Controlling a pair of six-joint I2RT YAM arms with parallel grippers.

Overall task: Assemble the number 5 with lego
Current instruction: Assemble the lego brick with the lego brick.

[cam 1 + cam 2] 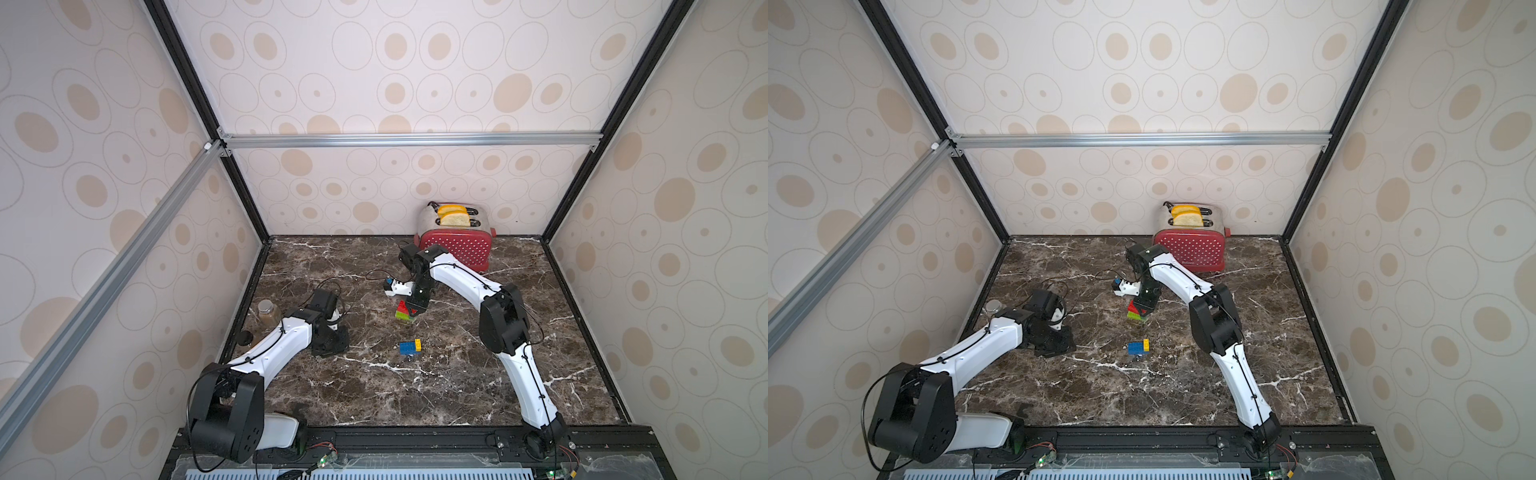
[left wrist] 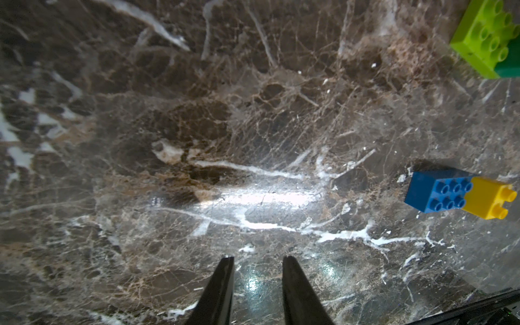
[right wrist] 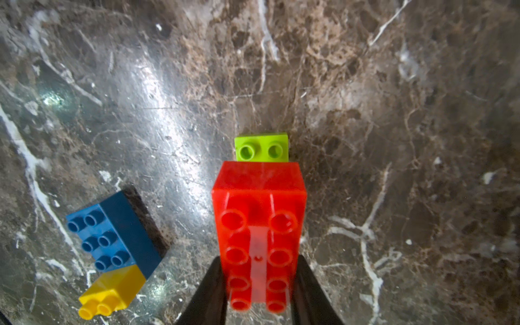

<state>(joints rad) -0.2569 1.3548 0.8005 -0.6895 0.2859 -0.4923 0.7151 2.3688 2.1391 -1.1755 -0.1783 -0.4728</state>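
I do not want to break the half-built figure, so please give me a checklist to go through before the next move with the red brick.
1. Right gripper holds the red brick by its sides: ok.
2. Red brick lies over the lime brick, whose end shows beyond it: ok.
3. Red brick pressed fully home: cannot tell.
4. Dark green brick touches the lime brick: ok.
5. Blue brick and yellow brick joined, lying apart from the others: ok.
6. Left gripper open and empty over the table: ok.
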